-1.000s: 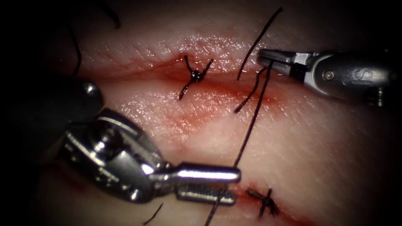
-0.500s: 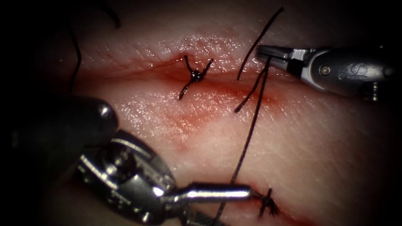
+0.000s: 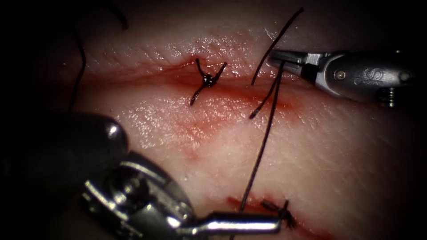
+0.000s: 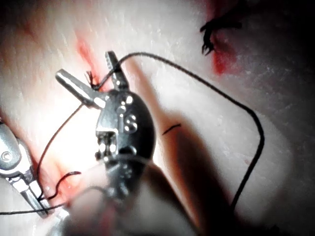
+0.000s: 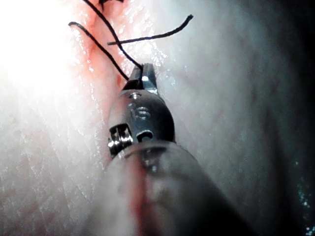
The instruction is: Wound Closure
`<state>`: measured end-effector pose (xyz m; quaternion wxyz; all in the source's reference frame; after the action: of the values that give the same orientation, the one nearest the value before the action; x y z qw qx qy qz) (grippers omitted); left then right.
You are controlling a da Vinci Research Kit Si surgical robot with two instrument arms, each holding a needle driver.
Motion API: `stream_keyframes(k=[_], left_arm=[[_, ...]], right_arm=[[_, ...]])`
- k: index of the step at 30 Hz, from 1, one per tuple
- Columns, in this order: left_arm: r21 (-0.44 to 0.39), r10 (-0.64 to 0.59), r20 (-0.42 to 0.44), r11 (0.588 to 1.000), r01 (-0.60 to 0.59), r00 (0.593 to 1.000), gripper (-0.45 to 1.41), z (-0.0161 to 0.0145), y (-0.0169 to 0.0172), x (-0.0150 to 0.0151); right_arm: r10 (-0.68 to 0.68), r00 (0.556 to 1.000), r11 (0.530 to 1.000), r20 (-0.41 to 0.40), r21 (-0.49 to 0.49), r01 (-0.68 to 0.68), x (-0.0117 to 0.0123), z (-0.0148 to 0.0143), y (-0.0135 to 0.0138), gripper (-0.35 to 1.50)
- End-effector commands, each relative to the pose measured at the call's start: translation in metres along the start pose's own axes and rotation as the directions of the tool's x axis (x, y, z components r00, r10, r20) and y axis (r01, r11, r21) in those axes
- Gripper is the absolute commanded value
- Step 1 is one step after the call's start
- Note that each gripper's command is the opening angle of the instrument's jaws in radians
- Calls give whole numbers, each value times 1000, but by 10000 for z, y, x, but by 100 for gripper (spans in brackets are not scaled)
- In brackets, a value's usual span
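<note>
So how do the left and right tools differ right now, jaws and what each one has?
The right tool has its jaws shut on the thread above the cut; the left tool has its jaws open, with thread running between them, not clamped. The right tool sits at the upper wound line; the left tool reaches low, its tip beside the lower knot. Both are needle drivers, and neither holds a needle.

Light as I see it from here: a hard spot sits mid-field on the tissue (image 3: 333, 169), with wet glints along its upper ridge. It falls off fast to black at the tissue's left edge and the corners. On both wrist feeds there's a glaring patch on the surface, with shadow beyond it.
</note>
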<state>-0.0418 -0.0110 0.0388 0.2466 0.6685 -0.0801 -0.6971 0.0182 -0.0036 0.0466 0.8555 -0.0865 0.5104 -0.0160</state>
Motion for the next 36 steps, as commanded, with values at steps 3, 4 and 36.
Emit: stream_keyframes(k=[3, 4, 36], left_arm=[[27, 6, 29, 1000, -7, 1000, -13, -1, -6, -10], [37, 5, 32, 999, -6, 999, -45, -3, -7, -11], [265, -100, 285, 964, 22, 953, -45, -118, 5, -40]], right_arm=[[-3, 1000, 1000, -6, 2, 3, 2, 10, 2, -35], [-3, 1000, 1000, -6, 2, 3, 2, 10, 2, -35], [287, 945, 956, -158, -15, -293, 127, -39, -14, 141]])
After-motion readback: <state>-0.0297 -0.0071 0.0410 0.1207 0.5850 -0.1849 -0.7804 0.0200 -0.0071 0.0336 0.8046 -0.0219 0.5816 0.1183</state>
